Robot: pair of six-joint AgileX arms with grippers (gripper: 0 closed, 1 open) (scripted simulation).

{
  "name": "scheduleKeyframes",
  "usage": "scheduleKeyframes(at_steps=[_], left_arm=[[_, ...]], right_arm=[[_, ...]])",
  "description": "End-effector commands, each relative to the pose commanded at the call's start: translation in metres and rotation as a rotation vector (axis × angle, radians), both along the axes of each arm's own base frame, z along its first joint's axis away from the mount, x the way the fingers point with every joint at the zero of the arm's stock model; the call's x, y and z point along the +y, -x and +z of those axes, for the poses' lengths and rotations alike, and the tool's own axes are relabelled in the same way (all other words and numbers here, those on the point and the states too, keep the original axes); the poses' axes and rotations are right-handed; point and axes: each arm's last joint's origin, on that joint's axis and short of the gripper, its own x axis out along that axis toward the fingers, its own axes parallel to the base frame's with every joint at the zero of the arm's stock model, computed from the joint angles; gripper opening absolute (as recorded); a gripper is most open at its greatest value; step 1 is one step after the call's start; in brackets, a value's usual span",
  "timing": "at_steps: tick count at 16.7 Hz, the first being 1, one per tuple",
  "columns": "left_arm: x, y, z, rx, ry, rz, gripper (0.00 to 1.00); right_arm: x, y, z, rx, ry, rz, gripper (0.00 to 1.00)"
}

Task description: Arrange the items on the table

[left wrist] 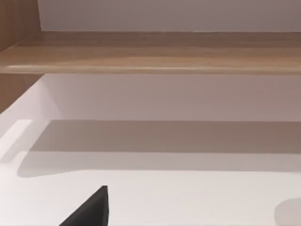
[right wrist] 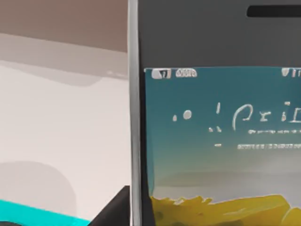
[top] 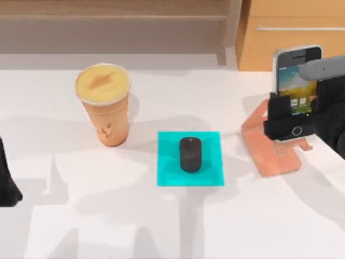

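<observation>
Closest to the lens, in the right wrist view, saw the smartphone (right wrist: 211, 141): thin silver frame, dark glass bezel, glossy screen shading from teal down to yellow. From above, found the same smartphone (top: 295, 67) held upright at the tabletop's right side, lower edge just above the stand.

Noted the tabletop (top: 108, 216) as the largest thing: wide, flat, plain matte white, crossed by soft grey shadows. Behind its far right corner, saw a wooden cabinet (top: 291, 38) with smooth tan panels and a slim metal handle.

Found the right end effector (top: 299, 102), black and blocky, closed around the smartphone's lower part, one finger against each side. Placed the left end effector (top: 6, 183) at the tabletop's left edge, dark and parked; could not tell whether open or closed.

Saw the cup (top: 105, 108) left of centre: tall, tapered, orange-tan wall, round yellowish lid. Noted the cyan mat (top: 167, 175) at centre, flat, square and thin. Saw the salmon-pink stand (top: 269, 151), a bent, angled sheet with a small front lip. Found the mouse (top: 190, 154), small, black, smooth and oval, resting on the mat's middle.
</observation>
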Motion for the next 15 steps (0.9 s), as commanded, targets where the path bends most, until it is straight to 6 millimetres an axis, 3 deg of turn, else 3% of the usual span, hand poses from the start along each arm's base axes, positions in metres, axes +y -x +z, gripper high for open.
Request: scheduleKeyframes(at_steps=[1, 14, 15], left_arm=[[0.0000, 0.0000, 0.0000, 0.000, 0.000, 0.000, 1.00], [0.0000, 0.0000, 0.0000, 0.000, 0.000, 0.000, 1.00], [0.0000, 0.0000, 0.0000, 0.000, 0.000, 0.000, 1.00]], right_arm=[[0.0000, 0.0000, 0.0000, 0.000, 0.000, 0.000, 0.00], [0.0000, 0.0000, 0.0000, 0.000, 0.000, 0.000, 0.98], [0.0000, 0.0000, 0.0000, 0.000, 0.000, 0.000, 1.00]])
